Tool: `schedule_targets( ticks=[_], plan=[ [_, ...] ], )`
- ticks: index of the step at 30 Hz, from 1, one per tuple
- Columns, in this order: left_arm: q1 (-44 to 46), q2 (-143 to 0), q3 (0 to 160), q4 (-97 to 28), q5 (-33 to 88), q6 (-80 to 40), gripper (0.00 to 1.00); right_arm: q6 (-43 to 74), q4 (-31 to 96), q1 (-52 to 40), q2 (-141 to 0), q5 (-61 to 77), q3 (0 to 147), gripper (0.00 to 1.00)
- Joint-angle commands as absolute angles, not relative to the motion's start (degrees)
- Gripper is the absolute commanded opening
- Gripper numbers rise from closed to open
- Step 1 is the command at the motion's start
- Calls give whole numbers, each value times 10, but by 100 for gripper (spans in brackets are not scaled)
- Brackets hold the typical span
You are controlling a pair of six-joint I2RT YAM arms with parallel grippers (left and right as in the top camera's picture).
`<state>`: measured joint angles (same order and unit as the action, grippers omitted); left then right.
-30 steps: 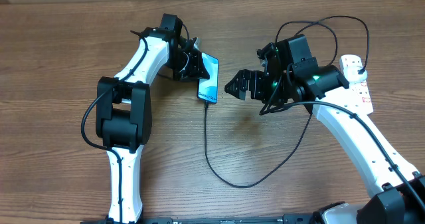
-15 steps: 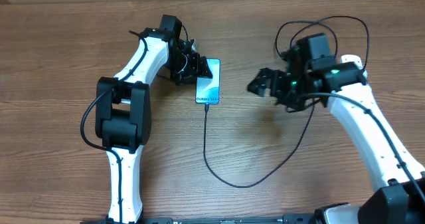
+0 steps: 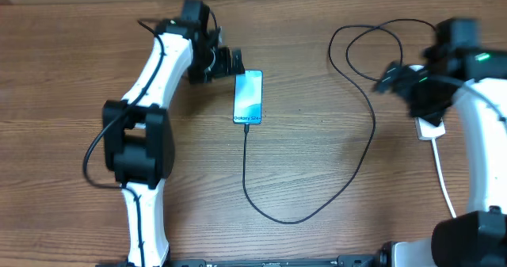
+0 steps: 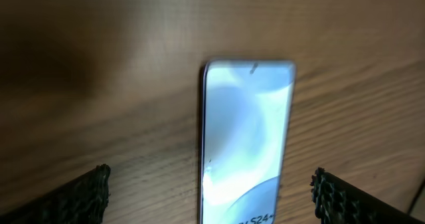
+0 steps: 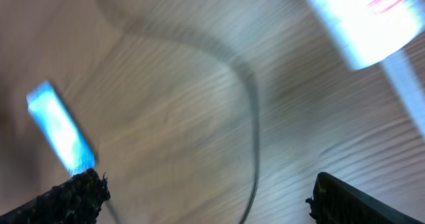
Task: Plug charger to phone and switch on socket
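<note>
Gaping left gripper (image 3: 230, 64), apart from phone (image 3: 248, 97)

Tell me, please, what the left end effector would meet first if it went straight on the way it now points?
Probably the phone, lying flat straight ahead of the open left end effector in its wrist view; height is unclear, so it might skim over.

The phone (image 3: 248, 97) lies left of the socket (image 3: 430, 127), charger (image 3: 245, 168) between them.

Right wrist view smeared by motion; phone (image 4: 246, 137) screen glares softly.
</note>
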<state>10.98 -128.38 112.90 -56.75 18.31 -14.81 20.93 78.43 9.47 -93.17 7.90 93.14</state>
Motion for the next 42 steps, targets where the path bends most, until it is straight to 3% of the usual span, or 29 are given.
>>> schedule_targets(
  ticks=[1, 8, 19, 31, 42],
  plan=[
    [110, -1163, 1166, -556, 77, -137, 100, 206, 794, 167, -987, 35, 1001, 100],
    [109, -1111, 1166, -551, -51, -137, 100, 210, 739, 236, -1024, 57, 1005, 100],
    [109, -1113, 1164, -561, -49, -137, 100, 209, 688, 238, -1024, -5, 984, 100],
    [109, -1113, 1164, -561, -49, -137, 100, 179, 552, 242, -1032, -40, 891, 100],
    [109, -1113, 1164, -561, -49, -137, 100, 177, 538, 329, -1093, 16, 888, 100]
  ],
)
